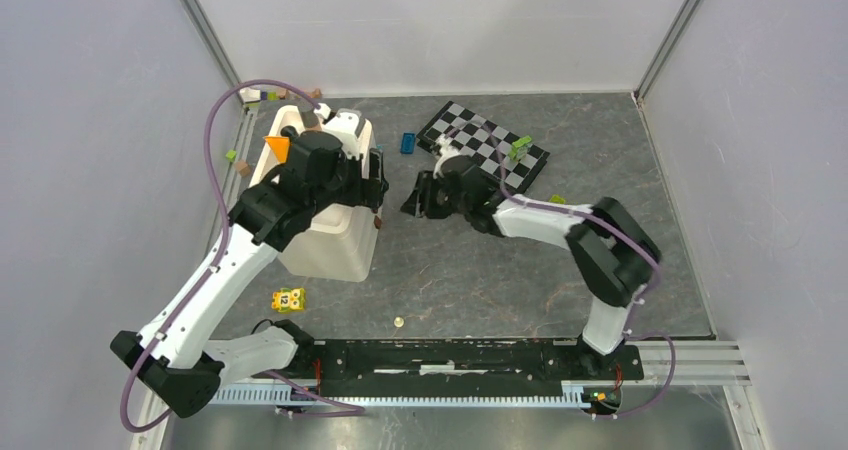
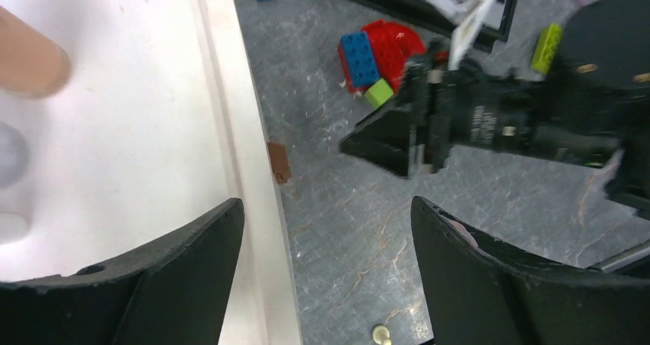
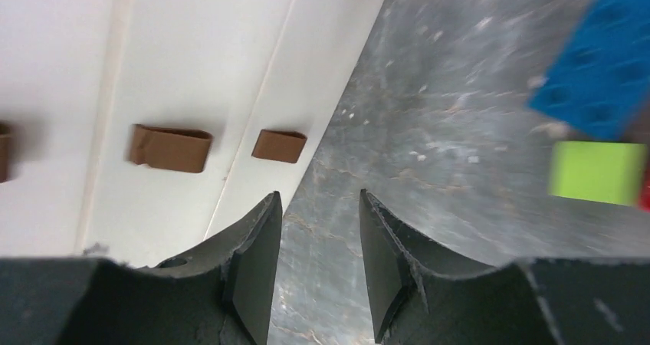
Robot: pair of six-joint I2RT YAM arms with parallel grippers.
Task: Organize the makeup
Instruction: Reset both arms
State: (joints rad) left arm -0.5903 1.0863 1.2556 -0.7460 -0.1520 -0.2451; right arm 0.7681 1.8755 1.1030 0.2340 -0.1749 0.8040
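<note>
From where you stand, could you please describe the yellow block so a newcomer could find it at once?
Find the big white bin on the table's left side. Just before its near corner, toward the arm bases, lies the yellow block, marked in black, unlike the small gold disc nearby.

In the centre of the top view the left gripper (image 1: 378,195) and the right gripper (image 1: 412,205), both with jaws apart and empty, leave only a narrow strip of table (image 1: 480,280) between them. The white bin (image 1: 330,250) walls off the left. Across the upper middle the checkerboard (image 1: 485,142), a blue brick (image 1: 408,143) and a brick cluster (image 2: 379,57) crowd the way, while the lower middle and right lie open apart from a yellow brick (image 1: 288,299) and a small round bit (image 1: 398,322).
</note>
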